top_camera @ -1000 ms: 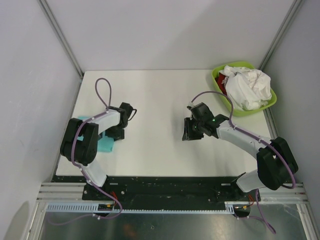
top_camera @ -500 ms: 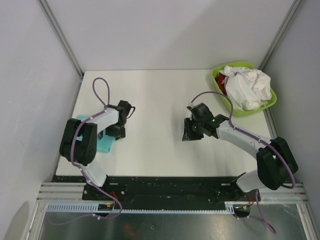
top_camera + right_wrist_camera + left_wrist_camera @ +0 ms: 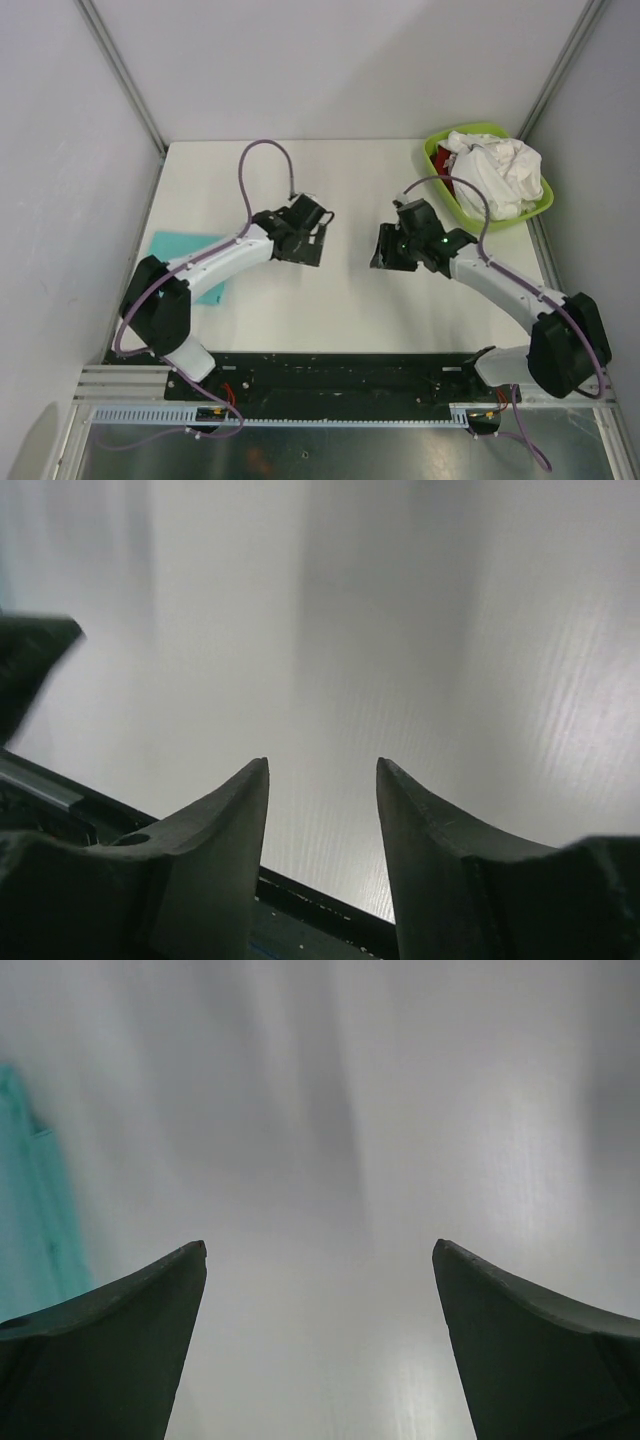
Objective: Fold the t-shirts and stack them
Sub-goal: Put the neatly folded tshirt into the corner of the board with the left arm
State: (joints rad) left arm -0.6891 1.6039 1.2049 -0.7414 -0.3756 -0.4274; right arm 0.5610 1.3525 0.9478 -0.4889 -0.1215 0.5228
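A folded teal t-shirt (image 3: 172, 246) lies flat at the table's left edge, partly under my left arm; its edge shows at the left of the left wrist view (image 3: 30, 1210). White t-shirts (image 3: 495, 175) are heaped in the lime-green basin (image 3: 478, 222) at the back right, with a bit of red cloth (image 3: 441, 161) beside them. My left gripper (image 3: 306, 243) (image 3: 320, 1250) hangs over the bare middle of the table, wide open and empty. My right gripper (image 3: 383, 256) (image 3: 322, 765) faces it from the right, open with nothing between its fingers.
The white table (image 3: 330, 180) is boxed in by grey walls with metal posts. Its black front edge (image 3: 330, 900) shows under the right fingers. A dark blurred shape (image 3: 30, 660) at the left of the right wrist view looks like the other gripper.
My left arm has swung right, away from the teal t-shirt to the table's middle, with its jaws wider. The right gripper shifted slightly right and opened further.
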